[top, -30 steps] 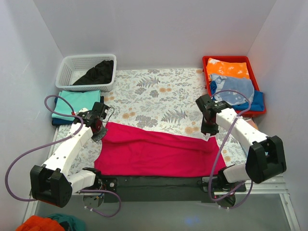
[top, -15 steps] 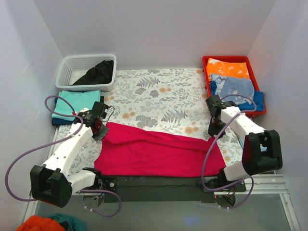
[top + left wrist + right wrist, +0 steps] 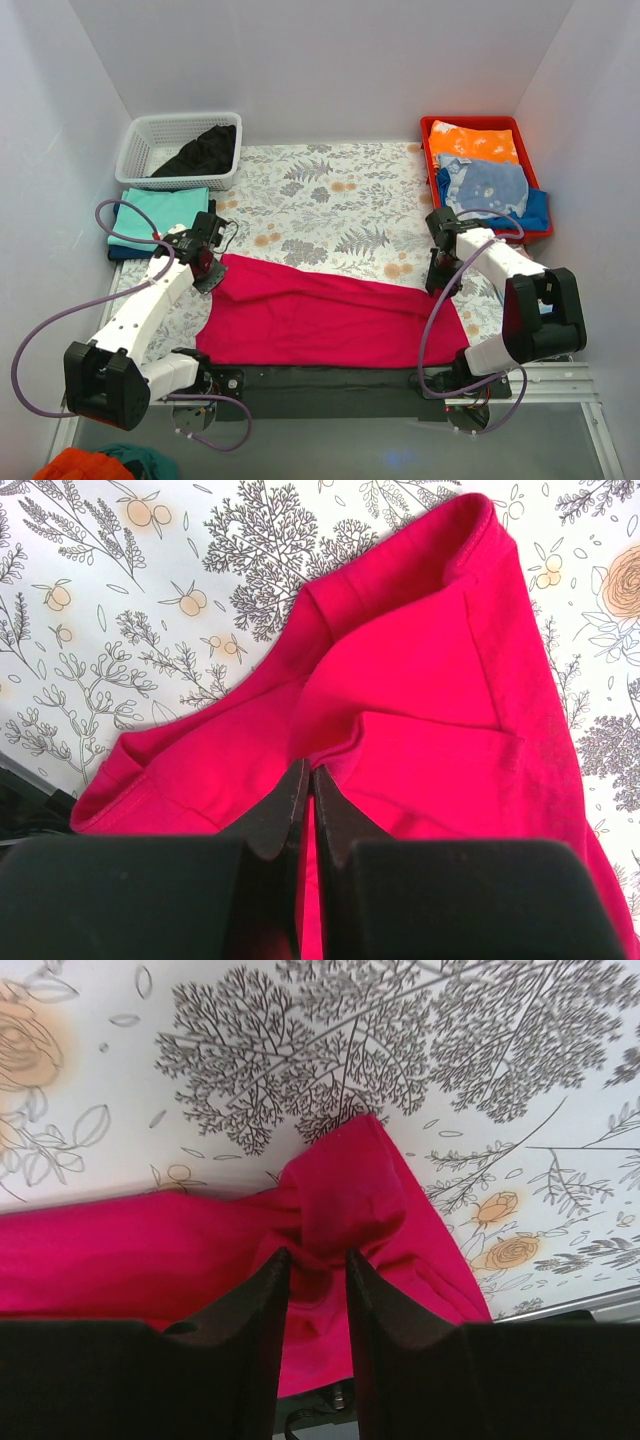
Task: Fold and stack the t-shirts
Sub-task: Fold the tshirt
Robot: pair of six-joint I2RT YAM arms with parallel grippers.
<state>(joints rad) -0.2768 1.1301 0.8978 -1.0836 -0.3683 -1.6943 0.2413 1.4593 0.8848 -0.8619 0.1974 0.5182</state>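
Observation:
The crimson-red t-shirt [image 3: 330, 315] lies spread wide across the near part of the floral table. My left gripper [image 3: 207, 275] is at its far left corner, jaws shut on a raised fold of the red t-shirt [image 3: 420, 680]; its tips [image 3: 311, 770] pinch the cloth. My right gripper [image 3: 437, 283] is at the far right corner, its jaws [image 3: 318, 1253] a little apart with a bunched fold of the red t-shirt [image 3: 340, 1190] between them, not yet clamped. A folded teal t-shirt [image 3: 160, 212] lies on a dark blue one [image 3: 125, 252] at the left edge. A black t-shirt [image 3: 205, 150] sits in the basket.
A white mesh basket [image 3: 135, 150] stands at the back left. A red tray [image 3: 428, 150] at the back right holds an orange garment [image 3: 472, 140] and a blue patterned one [image 3: 485, 185]. The white walls close in on three sides. Orange cloth [image 3: 85, 465] lies below the table's near left.
My right arm swung its elbow in and the right gripper settled lower onto the shirt's far right corner. My left gripper and the shirt's left corner have barely moved.

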